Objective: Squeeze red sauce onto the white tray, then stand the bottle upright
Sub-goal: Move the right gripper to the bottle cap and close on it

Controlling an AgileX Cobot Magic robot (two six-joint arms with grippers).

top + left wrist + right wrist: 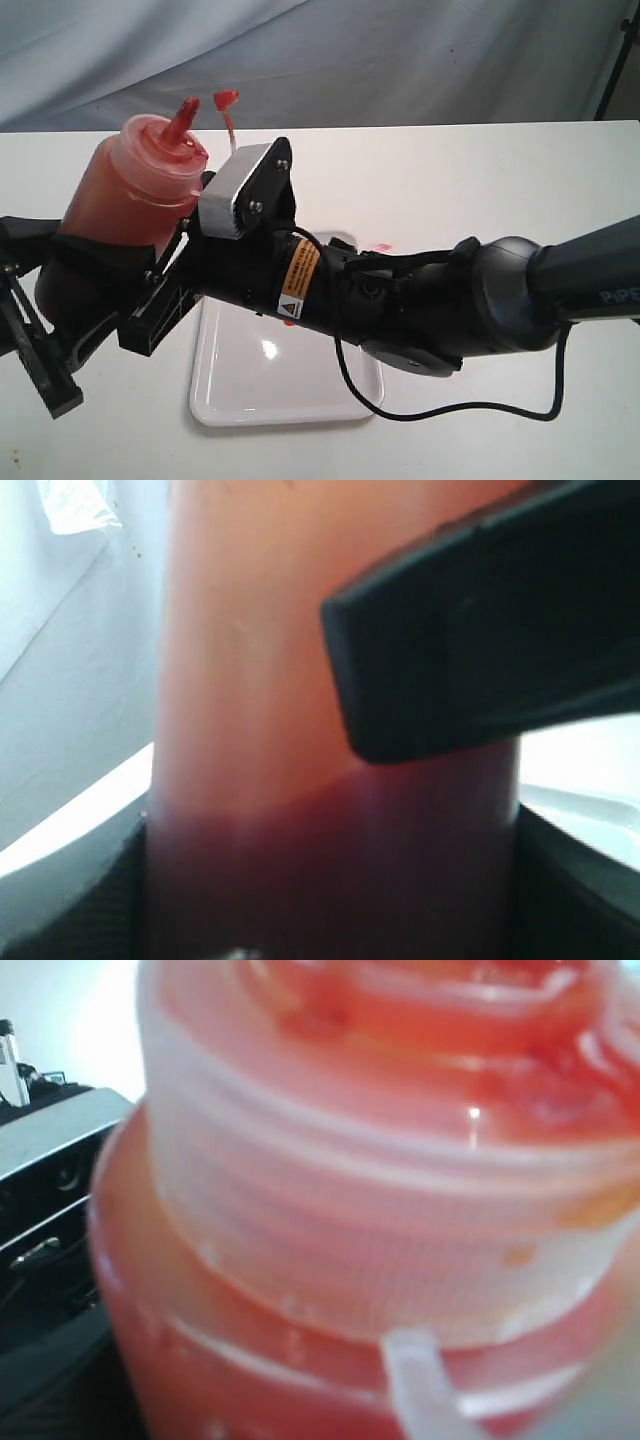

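The bottle [125,205] is clamped by the left gripper [55,310], nozzle up; whether the right gripper [165,275], just above, presses it cannot be told. The nozzle should be tipped over the white tray [290,395], below the right gripper's wrist, before squeezing. The red sauce [300,880] level is shown only by the left wrist view

One bottle [128,190], one white tray [255,385]
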